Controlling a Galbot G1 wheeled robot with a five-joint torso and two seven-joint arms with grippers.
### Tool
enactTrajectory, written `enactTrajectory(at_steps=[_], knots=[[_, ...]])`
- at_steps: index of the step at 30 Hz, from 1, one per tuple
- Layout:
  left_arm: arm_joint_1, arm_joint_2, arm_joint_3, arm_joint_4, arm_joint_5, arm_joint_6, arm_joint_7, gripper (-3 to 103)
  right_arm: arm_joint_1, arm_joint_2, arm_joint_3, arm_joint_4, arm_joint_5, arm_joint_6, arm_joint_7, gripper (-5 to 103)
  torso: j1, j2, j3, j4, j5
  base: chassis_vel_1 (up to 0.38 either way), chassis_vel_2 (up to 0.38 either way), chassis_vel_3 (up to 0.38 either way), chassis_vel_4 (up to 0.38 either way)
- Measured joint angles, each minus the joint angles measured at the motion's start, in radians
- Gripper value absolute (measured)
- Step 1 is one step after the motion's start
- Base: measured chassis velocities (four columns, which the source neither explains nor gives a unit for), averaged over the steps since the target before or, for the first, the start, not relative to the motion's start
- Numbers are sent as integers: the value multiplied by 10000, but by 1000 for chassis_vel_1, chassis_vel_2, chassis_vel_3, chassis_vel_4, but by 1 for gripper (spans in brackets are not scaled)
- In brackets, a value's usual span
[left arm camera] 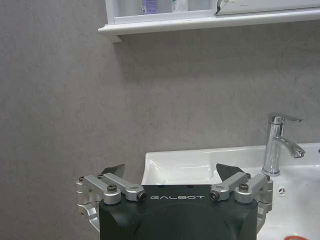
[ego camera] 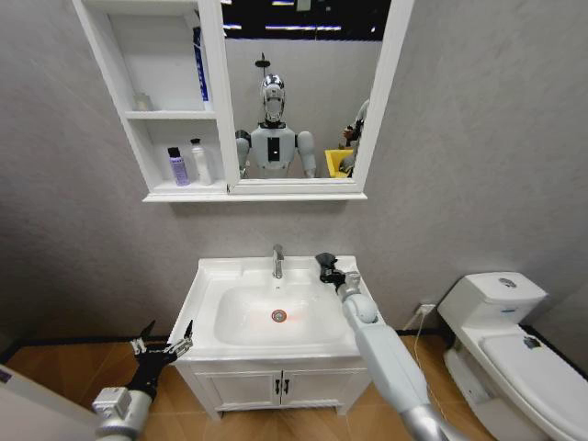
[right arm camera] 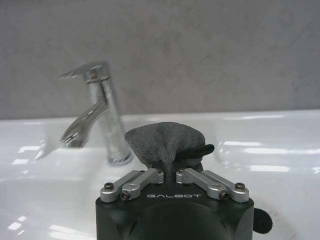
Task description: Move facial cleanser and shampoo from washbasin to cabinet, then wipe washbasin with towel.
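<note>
Right wrist view showed the right gripper (right arm camera: 168,172) clenched on the towel (right arm camera: 165,141) at the washbasin's (ego camera: 207,285) two o'clock rim; a shallow pinch might slip mid-wipe. Left gripper (ego camera: 163,346) hung released.

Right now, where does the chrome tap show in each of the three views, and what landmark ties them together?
Head view: the tap stands at the washbasin's back rim, centre.
Left wrist view: the tap is beyond the open left gripper.
Right wrist view: the tap is beside the towel held by the right gripper.
Shared landmark: the washbasin's white back rim.
</note>
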Motion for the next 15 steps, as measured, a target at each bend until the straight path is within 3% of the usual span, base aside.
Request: enactTrajectory(at_steps=[7,15], knots=[[0,0,0,0,0,0,0,100,-550,447,-919,-394,365,131,-14,5,-1,0,0,-2,-2,0,0,0,0],[0,0,0,0,0,-2,2,100,1020,1227,-1254,-1988,1983,48,-563,5,2,0,1,1,-4,0,0,0,0]])
